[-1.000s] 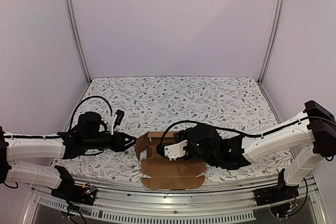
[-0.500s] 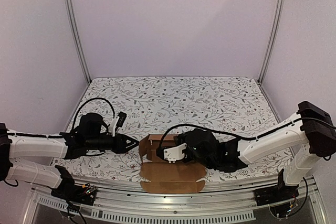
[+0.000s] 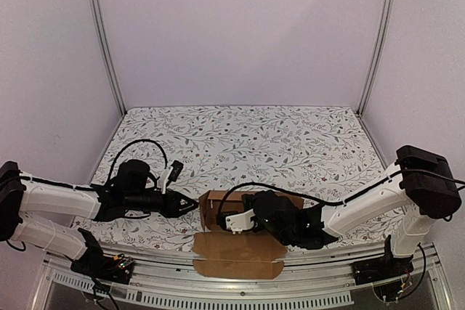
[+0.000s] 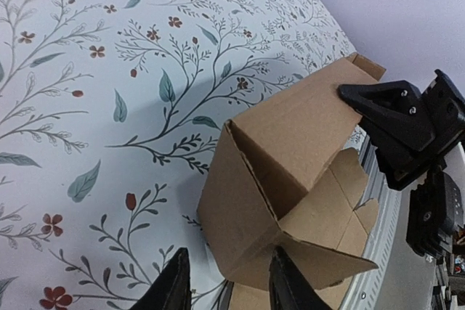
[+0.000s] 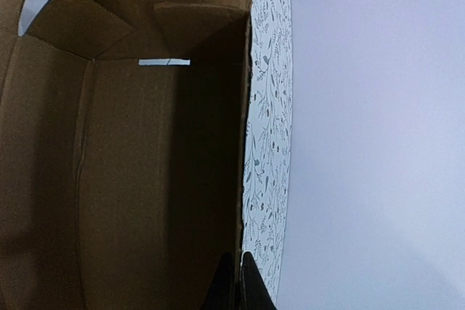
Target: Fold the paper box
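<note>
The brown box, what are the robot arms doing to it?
They are folding a paper box on the flowery table. The right hand, closed, reaches into the half-built box. The left hand, fingers apart, is at the box's left end. One big flap lies flat at the front, not folded up yet.
</note>
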